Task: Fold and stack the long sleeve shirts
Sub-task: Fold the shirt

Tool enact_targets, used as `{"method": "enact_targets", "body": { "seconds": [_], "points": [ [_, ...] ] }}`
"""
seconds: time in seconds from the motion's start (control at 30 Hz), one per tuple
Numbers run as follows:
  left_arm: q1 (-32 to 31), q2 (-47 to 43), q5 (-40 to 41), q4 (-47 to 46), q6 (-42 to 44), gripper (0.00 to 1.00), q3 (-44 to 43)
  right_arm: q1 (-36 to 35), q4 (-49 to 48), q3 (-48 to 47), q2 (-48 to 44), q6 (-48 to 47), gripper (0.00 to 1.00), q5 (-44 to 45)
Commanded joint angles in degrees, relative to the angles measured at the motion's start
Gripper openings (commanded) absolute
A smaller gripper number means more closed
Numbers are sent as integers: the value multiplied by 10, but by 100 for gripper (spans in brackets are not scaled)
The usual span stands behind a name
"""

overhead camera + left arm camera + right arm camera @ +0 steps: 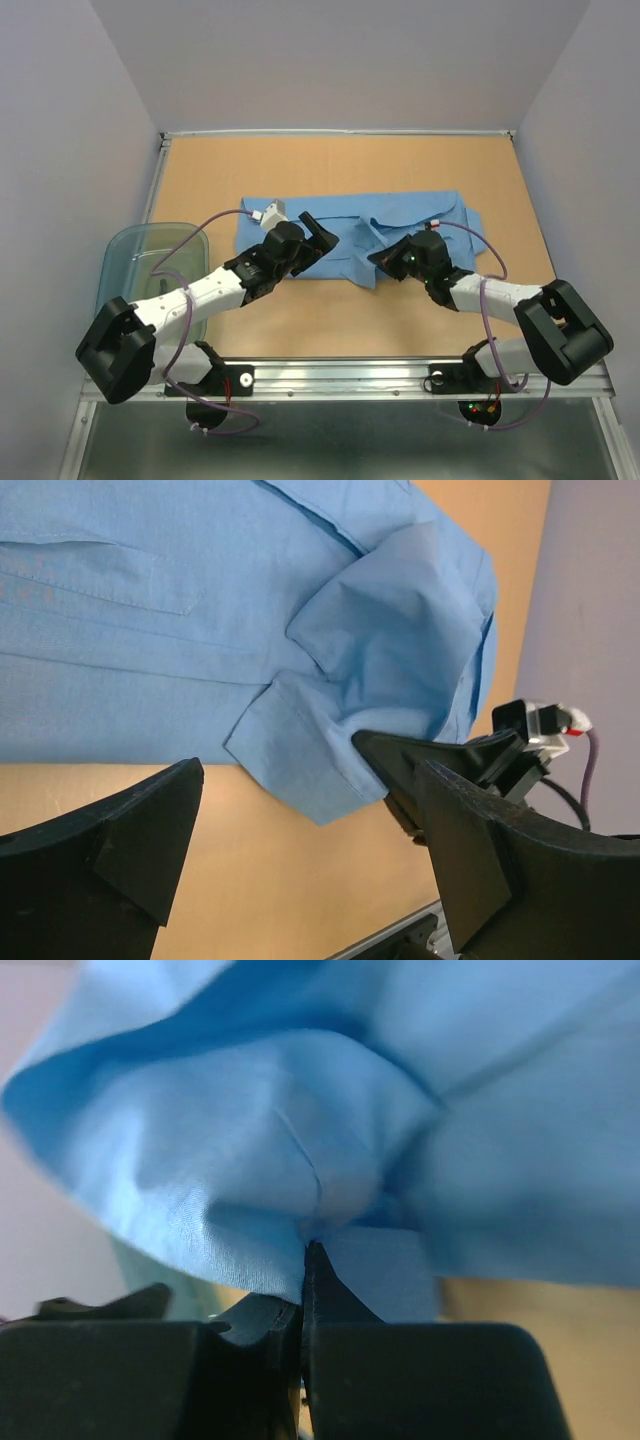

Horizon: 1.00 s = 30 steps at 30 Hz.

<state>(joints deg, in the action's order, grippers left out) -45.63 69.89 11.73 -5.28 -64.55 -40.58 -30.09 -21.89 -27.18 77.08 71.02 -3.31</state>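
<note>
On the tan wooden table (300, 165), the light blue shirt (400, 222) lies spread flat across the middle, its long side running left to right. 1 shirt is in view. At the table's left edge, well apart from the cloth, stands a clear bluish plastic tub (128, 248). The left arm's upper links pass over the tub's near corner. Plain grey walls close in the table on 3 sides, and nothing lies between either arm and the shirt.

The left arm reaches from its base at the near left, slanting up and to the right. The left gripper (320, 240) hangs over the shirt's near left part. Its 2 fingers (130, 830) stand wide apart with nothing between them. In the left wrist view they frame a folded flap at the shirt's near edge. A purple cable (210, 222) loops beside this arm.

The right arm comes from the near right, bent at the elbow, with its wrist pointing left toward the middle of the shirt's near edge. The right gripper (304, 1252) has its fingers pressed together on a bunched fold of the shirt. In the right wrist view the pinched cloth rises in a puckered mound just above the fingertips.
</note>
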Motion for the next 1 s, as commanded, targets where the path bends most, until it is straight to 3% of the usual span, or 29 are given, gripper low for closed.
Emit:
{"method": "enact_targets", "body": {
  "seconds": [0.0,0.13,0.37,0.43,0.63,0.97],
  "points": [
    [1,26,-9,-36,5,99,5,-1,-28,67,-26,4,1,49],
    [0,66,-41,-39,12,98,-2,-1,10,84,-32,16,8,63],
    [-22,113,-65,-39,29,95,-28,3,138,71,-103,-25,31,139],
    [-32,121,-64,-37,32,95,-35,2,156,64,-110,-34,32,144],
    [-39,147,-72,-36,26,95,-40,3,164,50,-103,-80,51,92],
    [-40,136,-63,-34,22,95,-33,2,157,43,-155,-172,66,15]
  ]
}}
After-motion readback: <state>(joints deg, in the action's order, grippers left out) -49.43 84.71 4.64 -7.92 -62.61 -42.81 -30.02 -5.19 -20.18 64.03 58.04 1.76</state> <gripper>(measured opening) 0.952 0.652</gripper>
